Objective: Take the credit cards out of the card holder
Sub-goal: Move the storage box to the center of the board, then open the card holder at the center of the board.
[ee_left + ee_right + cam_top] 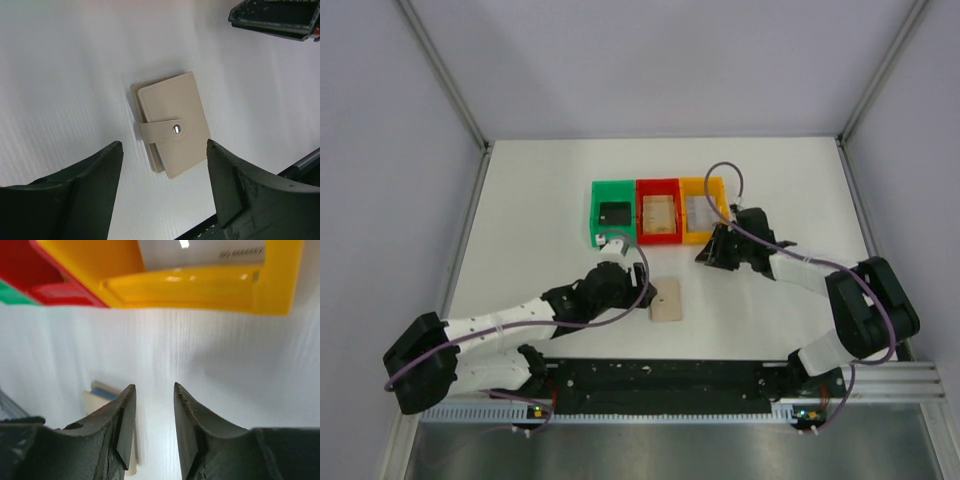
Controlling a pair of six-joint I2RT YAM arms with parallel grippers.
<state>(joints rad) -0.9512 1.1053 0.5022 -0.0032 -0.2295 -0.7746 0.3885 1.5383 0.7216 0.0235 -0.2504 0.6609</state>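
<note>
Card holder (pixel 172 131): lies flat on the white table (pixel 540 220), closed, tan face up. Its strap is fastened by a metal snap (pixel 176 129). A thin light blue edge shows along one side. In the top view it sits in front of the row of bins, roughly opposite the red bin (pixel 658 210) and well apart from it.

Left gripper (pixel 164 145): fingers spread wide, nothing between them. It hangs over the table just beside the holder. In the wrist view the holder lies ahead of the two fingertips, with no contact visible.

Right gripper (pixel 153 386): fingers a narrow gap apart, with only bare table seen through the gap. It holds nothing. It stands in front of the near wall of the yellow bin (pixel 190 287). Part of the holder shows behind its left finger in the wrist view.

Bins: green bin (pixel 612 212), red and yellow side by side, touching, across the middle of the table. The yellow bin holds a white card (pixel 200 252) with small printed characters, too blurred to read. The red bin holds a flat tan item and the green bin a dark one; what these are cannot be told.
</note>
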